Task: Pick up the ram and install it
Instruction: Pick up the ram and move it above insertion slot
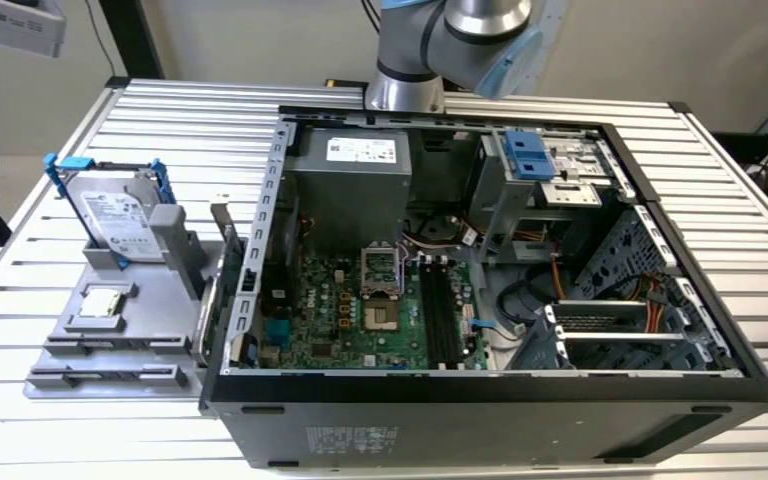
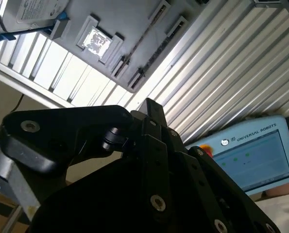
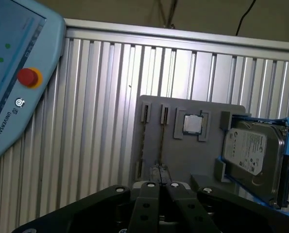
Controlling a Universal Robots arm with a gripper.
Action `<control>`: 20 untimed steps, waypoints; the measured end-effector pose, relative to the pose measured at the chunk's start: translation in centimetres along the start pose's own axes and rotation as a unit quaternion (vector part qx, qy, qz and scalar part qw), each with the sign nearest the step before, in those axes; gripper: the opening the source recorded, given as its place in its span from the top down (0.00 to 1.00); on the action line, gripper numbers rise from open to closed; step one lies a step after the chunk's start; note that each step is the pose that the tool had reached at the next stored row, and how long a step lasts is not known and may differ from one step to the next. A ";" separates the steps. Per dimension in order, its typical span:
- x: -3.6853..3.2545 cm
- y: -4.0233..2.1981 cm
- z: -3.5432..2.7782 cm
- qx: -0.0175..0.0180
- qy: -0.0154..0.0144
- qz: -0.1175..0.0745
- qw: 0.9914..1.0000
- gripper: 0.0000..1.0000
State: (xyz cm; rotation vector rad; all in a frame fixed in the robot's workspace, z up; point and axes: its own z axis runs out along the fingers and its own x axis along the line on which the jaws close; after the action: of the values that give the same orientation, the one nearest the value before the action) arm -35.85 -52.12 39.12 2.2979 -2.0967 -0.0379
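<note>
Seeing the ram (image 3: 161, 141) standing on edge in a slot of the grey holder (image 3: 183, 158), out on the ribbed table (image 3: 95, 121) beside the open computer case (image 1: 491, 400). Not picked yet.

Reading the gripper (image 3: 159, 171) as fully closed in the first wrist view: tips together, nothing held. Well apart from the stick, roughly lined up along it. Arm (image 1: 438, 45) high behind the case in the exterior view.

Risks, judging from here:
- If brought down closed: tips onto the top edge, possible crack or tip-over.
- Thin edge-on target, so with a slight offset: one finger shoving it sideways in the slot.
- Chip (image 3: 193, 124) and hard drive (image 3: 253, 155) just beside, easy to clip with wide jaws.
- Memory slots (image 1: 440, 315) deep in the case, cables near. With a tilted grasp: likely jam on seating.
</note>
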 end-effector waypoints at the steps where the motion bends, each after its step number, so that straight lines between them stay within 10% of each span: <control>1: 0.00 0.00 0.00 0.000 0.000 0.000 1.000 1.00; 7: 0.00 0.00 0.00 0.000 0.000 0.000 1.000 1.00; 8: 0.00 0.00 0.00 0.000 0.000 0.000 1.000 0.00; 20: -0.03 -0.01 0.05 0.000 0.000 0.006 1.000 0.00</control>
State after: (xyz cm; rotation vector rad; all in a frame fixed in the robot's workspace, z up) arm -35.85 -52.09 39.07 2.2854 -2.1104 -0.0381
